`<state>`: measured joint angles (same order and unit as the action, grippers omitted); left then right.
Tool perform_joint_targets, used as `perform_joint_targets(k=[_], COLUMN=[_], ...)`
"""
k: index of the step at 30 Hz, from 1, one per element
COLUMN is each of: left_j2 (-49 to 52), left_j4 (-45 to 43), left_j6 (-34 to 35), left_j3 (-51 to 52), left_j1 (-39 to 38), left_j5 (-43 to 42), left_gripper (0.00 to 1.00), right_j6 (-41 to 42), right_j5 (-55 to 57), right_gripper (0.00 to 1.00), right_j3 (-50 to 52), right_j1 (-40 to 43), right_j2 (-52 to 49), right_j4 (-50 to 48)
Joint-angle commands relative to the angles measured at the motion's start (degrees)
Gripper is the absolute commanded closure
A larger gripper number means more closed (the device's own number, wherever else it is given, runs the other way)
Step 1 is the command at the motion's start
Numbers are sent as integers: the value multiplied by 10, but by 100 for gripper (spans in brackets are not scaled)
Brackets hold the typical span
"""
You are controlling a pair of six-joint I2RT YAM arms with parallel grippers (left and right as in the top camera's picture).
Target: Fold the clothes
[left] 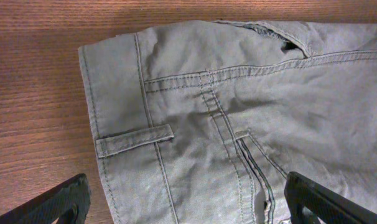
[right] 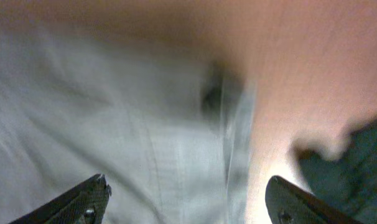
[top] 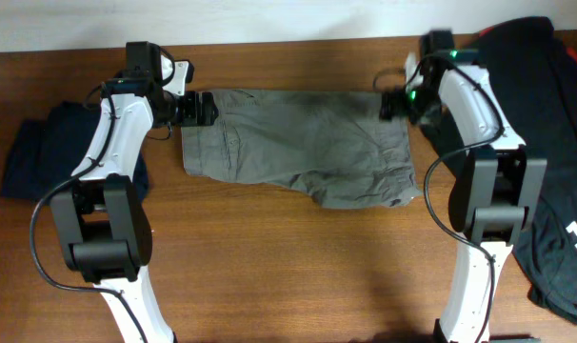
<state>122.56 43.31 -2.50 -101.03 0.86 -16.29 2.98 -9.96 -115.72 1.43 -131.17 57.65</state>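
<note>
A pair of mid-grey shorts point(top: 303, 145) lies folded in half lengthwise across the back middle of the wooden table. My left gripper point(top: 201, 108) is open at the shorts' top left corner; the left wrist view shows the waistband, a belt loop and seams point(left: 238, 112) between its spread fingers point(left: 185, 208). My right gripper point(top: 395, 103) is open at the top right corner; its blurred wrist view shows grey cloth point(right: 114, 124) and its edge between the fingers point(right: 188, 202). Neither gripper holds anything.
A navy garment point(top: 50, 148) lies folded at the far left. A black garment with white print point(top: 555, 143) covers the right side, also showing dark in the right wrist view point(right: 356, 162). Bare wooden table point(top: 288, 267) lies in front.
</note>
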Motion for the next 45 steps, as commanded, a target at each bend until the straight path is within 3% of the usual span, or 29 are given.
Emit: perform_joint_targets(k=[1,11,45], left_j2=[-5,-5,-5], left_j4=[4,4,4], left_j6=[3,3,3], left_j3=[3,3,3], left_j1=[0,0,0], left_j5=[-8,-8,-8], left_gripper=[1,1,1], right_j6=[2,-8,-13], right_j5=[21,9,-2], right_gripper=[15,16,17], right_j3=[-24,-23,-19], right_j1=[-2,-4,-4], right_j2=[23,-10,-49], right_j4=[-43,-94,-125])
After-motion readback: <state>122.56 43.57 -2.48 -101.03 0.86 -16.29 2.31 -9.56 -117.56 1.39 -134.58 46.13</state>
